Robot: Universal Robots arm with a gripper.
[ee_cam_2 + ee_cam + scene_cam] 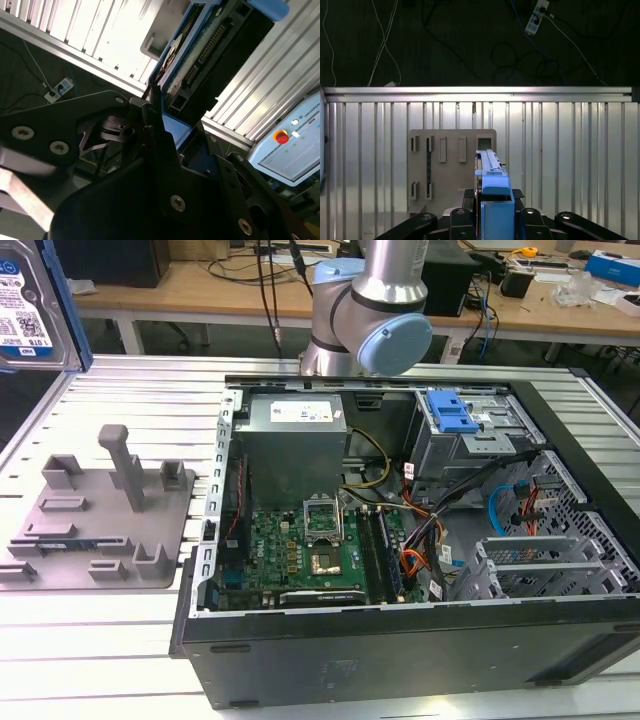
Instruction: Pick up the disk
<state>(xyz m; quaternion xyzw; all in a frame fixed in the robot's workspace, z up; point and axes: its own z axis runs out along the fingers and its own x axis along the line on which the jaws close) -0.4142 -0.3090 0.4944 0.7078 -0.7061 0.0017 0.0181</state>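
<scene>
**Disk held in the air above the fixture tray**

In the exterior view, at the upper left of the frame, the disk (30, 305) is seen high above the worktop (120, 660), standing on edge, with its white-and-blue label turned to the camera and a blue rail along its right side. Below it, at the left middle of the frame, the grey fixture tray (100, 525) lies flat on the ribbed metal worktop, with its upright posts (one tall post stands above the others). To the right of the tray, touching nothing of it, sits the open computer case (400, 540), which takes the centre and right of the frame; inside are a green motherboard (310, 555), a grey power supply (295, 435) and, at the upper right, a blue drive-bay bracket (450, 412). The robot arm (365, 310) rises behind the case at the top centre.

In the first wrist view, the hand (492, 220) is at the bottom centre, its two black fingers closed on the blue-railed disk (492, 195), which is seen edge-on. The tray (450, 165) lies well below it on the worktop, just left of the disk's line.

In the second wrist view, the disk (200, 60) stands out from the black fingers (160, 140) toward the upper centre, its connector edge visible.
</scene>
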